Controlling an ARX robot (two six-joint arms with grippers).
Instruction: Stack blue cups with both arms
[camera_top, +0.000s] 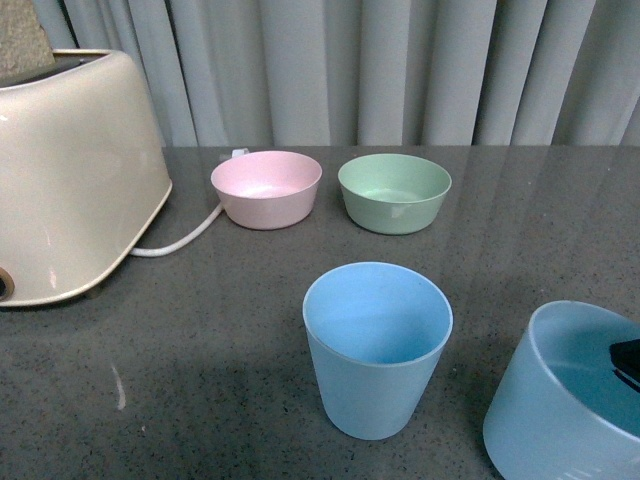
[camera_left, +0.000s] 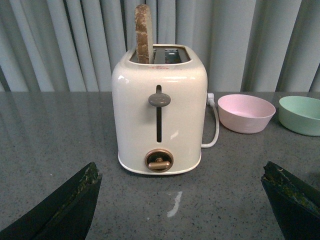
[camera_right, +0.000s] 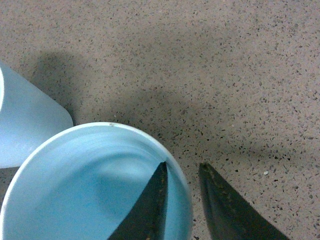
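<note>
**Matte blue plastic on speckled grey stone: what each camera sees**

Front view:
- The free blue cup (camera_top: 377, 345) stands upright mid-desk (camera_top: 200, 330). It is tapered and handleless, with its mouth open.
- The second blue cup (camera_top: 565, 400) is at the near right, cropped by the frame edge, close beside the first but apart from it.
- Only a black sliver shows inside the second cup's mouth.
- Behind are a pink bowl (camera_top: 265, 188) and a green bowl (camera_top: 394, 192), both shallow and round, side by side and not touching.
- A glossy cream toaster (camera_top: 70, 180) is at the far left, its white cord (camera_top: 180, 238) trailing toward the pink bowl.
- A pleated grey curtain (camera_top: 400, 70) hangs at the back.

Right wrist view:
- This is the only view that shows the right gripper (camera_right: 183, 167) properly.
- One angular black finger lies inside the second blue cup's mouth and the other outside, with the rim between them. The fingers are close together.
- A strip of desk shows between the outer finger and the rim, so I cannot tell whether the wall is pinched.
- The free blue cup's smooth side wall shows at the frame edge.

Left wrist view:
- This view shows the toaster and both bowls.
- The left gripper (camera_left: 180, 175) is spread wide and holds nothing. The finger edges look rough.
- It faces the toaster's lever end; the grey lever and whole bronze dial show only here.
- A slice of toast (camera_left: 143, 34) stands in one slot.
</note>
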